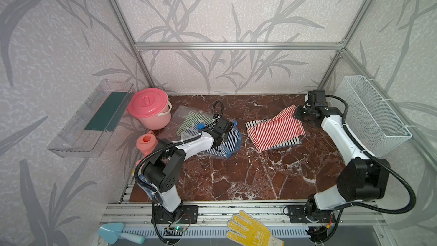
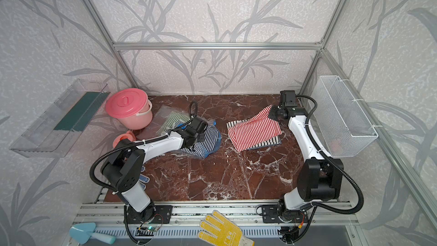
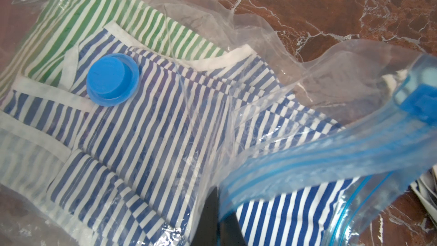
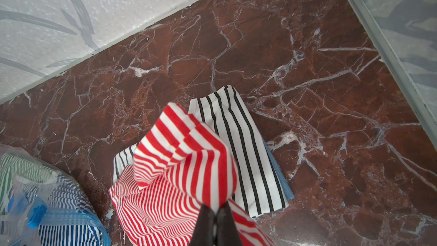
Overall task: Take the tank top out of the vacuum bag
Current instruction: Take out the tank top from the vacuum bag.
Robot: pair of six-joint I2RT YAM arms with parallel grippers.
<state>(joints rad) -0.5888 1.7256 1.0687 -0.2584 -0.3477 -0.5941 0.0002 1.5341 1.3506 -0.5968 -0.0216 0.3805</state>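
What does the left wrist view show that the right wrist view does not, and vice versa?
Only left wrist: the left gripper shut on the zip strip of the vacuum bag. Only right wrist: the right gripper shut on the red-striped top. Both: the vacuum bag, holding a blue-striped top and a green-striped top, on the marble table.

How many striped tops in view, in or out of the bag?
4. Green-striped top and blue-striped top inside the bag; red-striped top, pinched by the right pincer, lies partly over the black-striped top on the table. More may hide in the bag's folds.
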